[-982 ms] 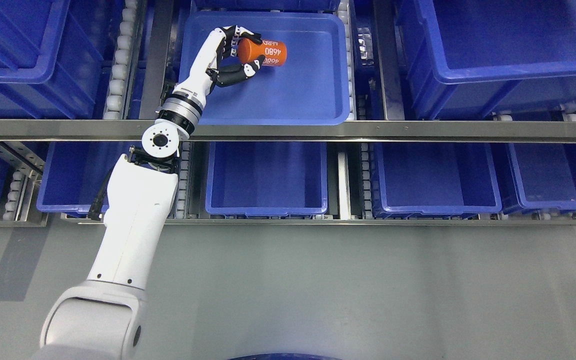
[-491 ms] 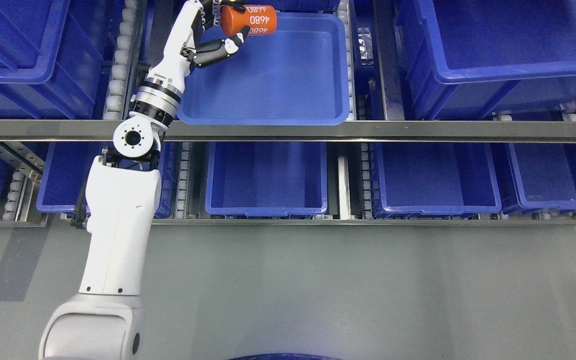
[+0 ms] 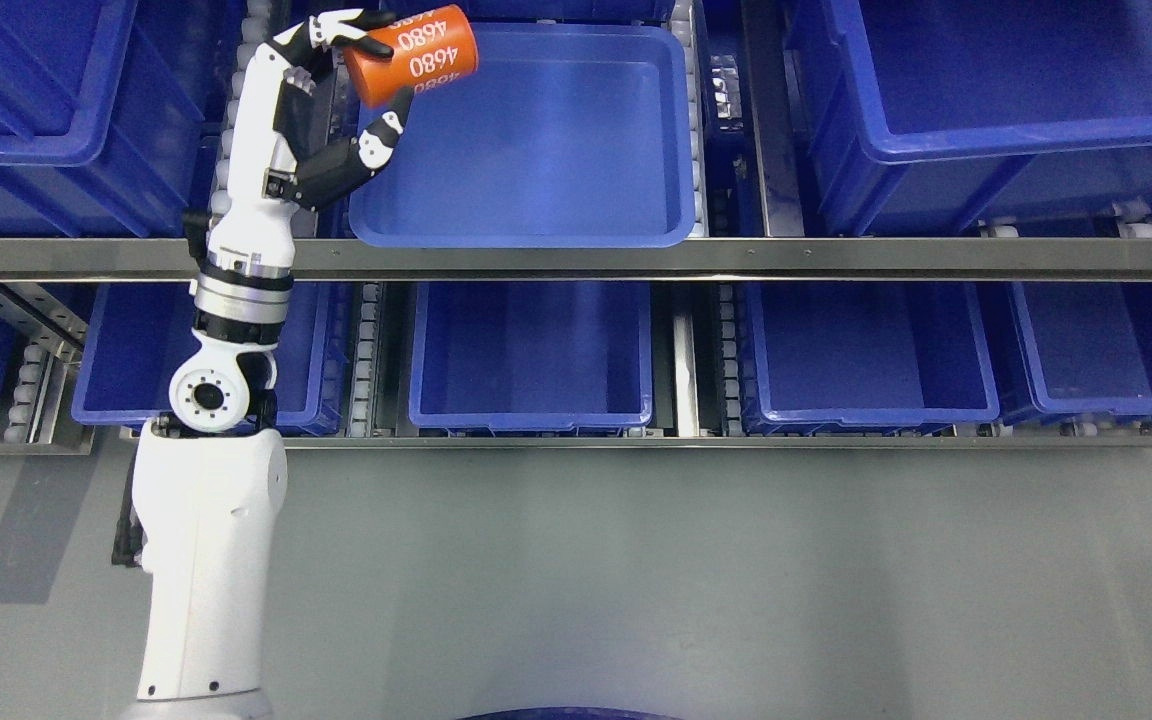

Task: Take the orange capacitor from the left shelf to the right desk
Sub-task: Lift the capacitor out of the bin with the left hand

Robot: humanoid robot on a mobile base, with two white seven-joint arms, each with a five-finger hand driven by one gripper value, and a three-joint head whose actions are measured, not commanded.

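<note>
Warehouse or parts store: blue bins (image 3: 531, 350) on a steel roller shelf (image 3: 636, 258) surrounded the robot hand (image 3: 321, 120).

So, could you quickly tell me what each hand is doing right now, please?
Left hand: closed on the orange capacitor, held above the blue tray's left corner.
Right hand: not in view.

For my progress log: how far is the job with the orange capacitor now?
Done: the left hand is shut on the orange capacitor and holds it above the left corner of the blue tray. In hand: carrying it off the shelf. Left: moving it to the right desk, which is not in view, and releasing it.
</note>
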